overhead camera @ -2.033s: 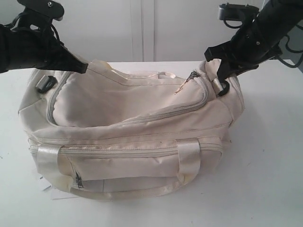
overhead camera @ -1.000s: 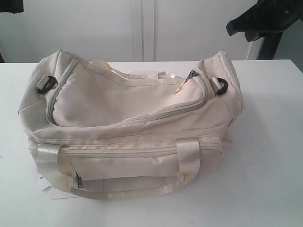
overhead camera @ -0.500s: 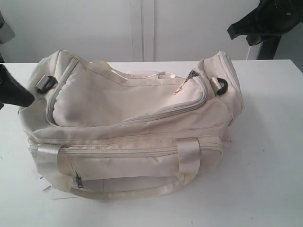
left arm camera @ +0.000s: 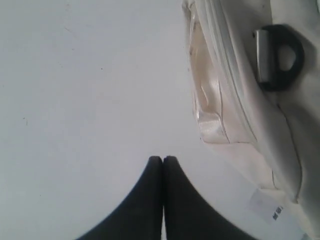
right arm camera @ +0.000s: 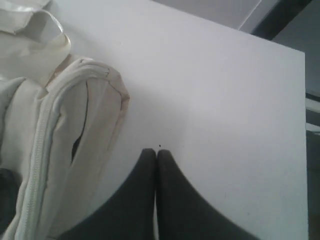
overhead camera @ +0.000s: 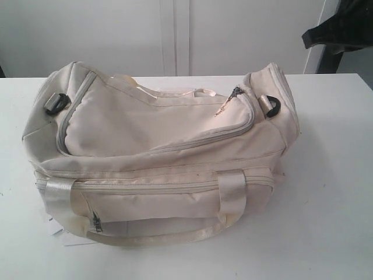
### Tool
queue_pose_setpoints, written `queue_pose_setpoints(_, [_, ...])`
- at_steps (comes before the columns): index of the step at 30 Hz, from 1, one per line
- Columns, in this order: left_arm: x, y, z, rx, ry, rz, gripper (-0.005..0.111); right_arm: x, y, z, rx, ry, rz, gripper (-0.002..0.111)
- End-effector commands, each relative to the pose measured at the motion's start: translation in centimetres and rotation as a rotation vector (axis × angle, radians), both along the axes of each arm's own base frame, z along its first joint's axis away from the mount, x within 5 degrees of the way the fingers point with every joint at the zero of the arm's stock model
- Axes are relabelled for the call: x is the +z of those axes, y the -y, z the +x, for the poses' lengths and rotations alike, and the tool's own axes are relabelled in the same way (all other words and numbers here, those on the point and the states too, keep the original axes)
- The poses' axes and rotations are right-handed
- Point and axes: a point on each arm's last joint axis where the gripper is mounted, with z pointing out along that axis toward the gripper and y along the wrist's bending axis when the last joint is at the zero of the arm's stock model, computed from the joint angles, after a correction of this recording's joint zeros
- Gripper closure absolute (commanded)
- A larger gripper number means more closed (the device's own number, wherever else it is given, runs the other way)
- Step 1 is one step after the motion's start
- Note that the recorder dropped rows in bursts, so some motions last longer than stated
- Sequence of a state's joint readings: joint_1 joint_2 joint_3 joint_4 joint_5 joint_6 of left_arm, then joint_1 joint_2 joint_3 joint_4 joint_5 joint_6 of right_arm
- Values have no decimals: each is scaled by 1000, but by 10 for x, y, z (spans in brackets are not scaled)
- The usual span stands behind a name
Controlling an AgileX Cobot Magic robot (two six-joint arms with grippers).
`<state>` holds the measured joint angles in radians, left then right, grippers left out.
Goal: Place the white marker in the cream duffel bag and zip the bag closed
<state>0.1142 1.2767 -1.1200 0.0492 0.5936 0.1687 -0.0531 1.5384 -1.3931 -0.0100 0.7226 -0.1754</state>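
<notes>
The cream duffel bag lies on the white table, its top flap flat and its zip pull near the right end. The white marker is hidden from every view. My left gripper is shut and empty, over bare table beside the bag's end, which carries a black ring. My right gripper is also shut and empty, over bare table just off the bag's other end. In the exterior view only part of the right arm shows, at the top right corner.
A flat white paper tag with black print sticks out from under the bag's front left corner. Satin strap handles hang down the front. A white wall stands behind the table; the table's right edge is near.
Both arms have let go of the bag's ends and drawn back. The left gripper tip has left the exterior view; the right arm has moved further into the top right corner.
</notes>
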Motion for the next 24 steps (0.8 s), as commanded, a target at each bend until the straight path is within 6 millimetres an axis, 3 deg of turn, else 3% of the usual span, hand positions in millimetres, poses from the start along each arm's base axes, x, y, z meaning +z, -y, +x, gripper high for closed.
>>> queue_pose_setpoints(1, [-2, 0, -6, 40, 72, -24, 107, 11, 1, -26, -13, 161, 6, 108])
queue_pose_setpoints(12, [-5, 6, -40, 84, 194, -93, 107, 32, -3, -92, -20, 413, 11, 108])
queue_pose_setpoints(19, [-6, 15, -97, 90, 298, -136, 107, 15, -6, -135, -12, 549, -7, 108])
queue_pose_setpoints(24, [-2, 19, -131, 112, 388, -169, 107, 2, -7, -140, -12, 597, -9, 108])
